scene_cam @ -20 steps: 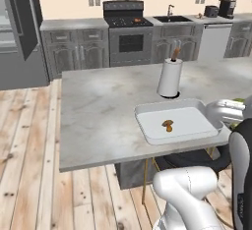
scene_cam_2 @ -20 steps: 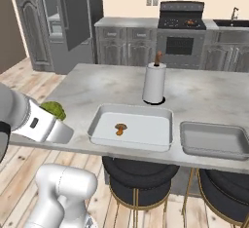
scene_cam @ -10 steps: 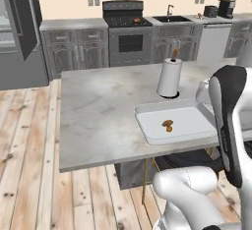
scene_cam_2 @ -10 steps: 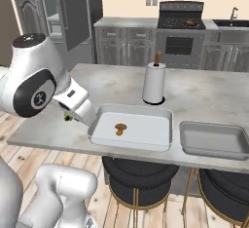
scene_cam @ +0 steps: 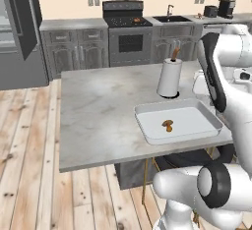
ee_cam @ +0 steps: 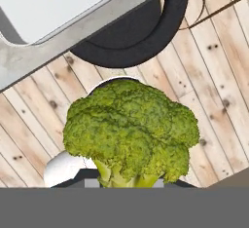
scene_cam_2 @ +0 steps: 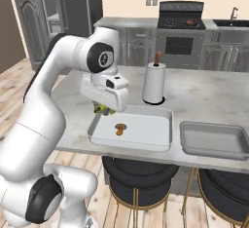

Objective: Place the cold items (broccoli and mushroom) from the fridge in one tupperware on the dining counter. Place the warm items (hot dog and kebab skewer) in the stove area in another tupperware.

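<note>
The gripper (scene_cam_2: 103, 109) is hanging over the near left corner of the white tupperware (scene_cam_2: 146, 135), its fingers clamped on the stem of a head of broccoli (ee_cam: 131, 132); in the right base view a little green is showing under the hand, and in the hand view the broccoli is filling the middle, with the counter edge and wooden floor beyond it. A brown mushroom (scene_cam_2: 120, 127) is lying inside this tupperware, left of its middle, just beside the gripper and apart from it. A second, grey tupperware (scene_cam_2: 214, 141) is sitting to the right of the first on the dining counter (scene_cam: 98, 111), near its front edge, the two close but not touching. A white paper towel roll (scene_cam: 169, 77) is standing upright beyond the white tupperware. Black stools (scene_cam_2: 138, 176) are standing under the counter's near edge. Against the far wall the stove (scene_cam: 129, 38) is sitting between grey cabinets, with the fridge (scene_cam: 17, 32) at the far left, its door standing open
</note>
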